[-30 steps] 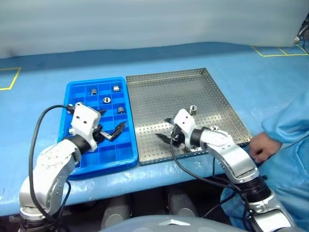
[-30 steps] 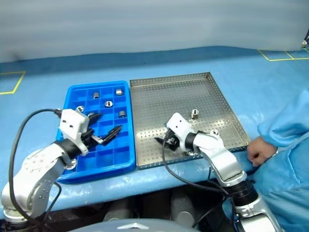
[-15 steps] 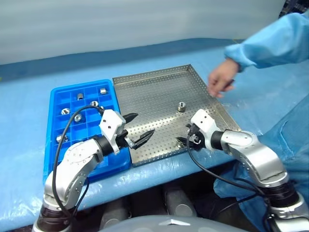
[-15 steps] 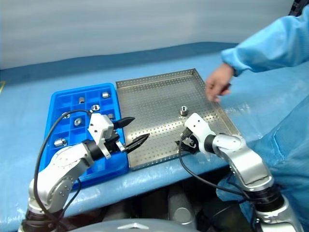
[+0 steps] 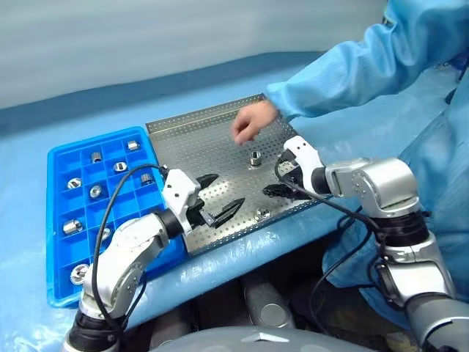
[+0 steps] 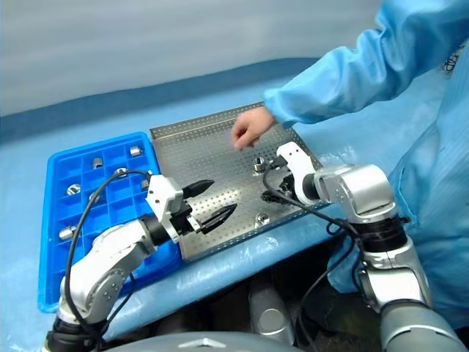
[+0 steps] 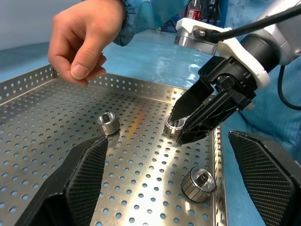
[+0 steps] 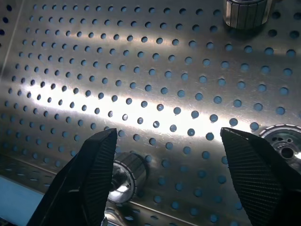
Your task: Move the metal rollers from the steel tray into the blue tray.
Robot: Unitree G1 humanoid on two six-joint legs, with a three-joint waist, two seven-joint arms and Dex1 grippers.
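Steel tray (image 5: 212,143) is lying flat on the blue-covered bench, long edge touching the blue tray (image 5: 58,242), so rollers are travelling only a short way across. Several compartments of the blue tray are already holding metal rollers (image 5: 95,191); three are remaining on the perforated floor near the right front corner, one (image 5: 256,158) just below a person's hand (image 5: 249,121) that is hovering over the tray. Right gripper (image 5: 282,183) is pointing steeply down with jaws spread wide and empty, one finger next to a roller (image 7: 175,126), probably lining up a pick. Left gripper (image 5: 220,196) is waiting level above the front rim, jaws wide apart, holding nothing.
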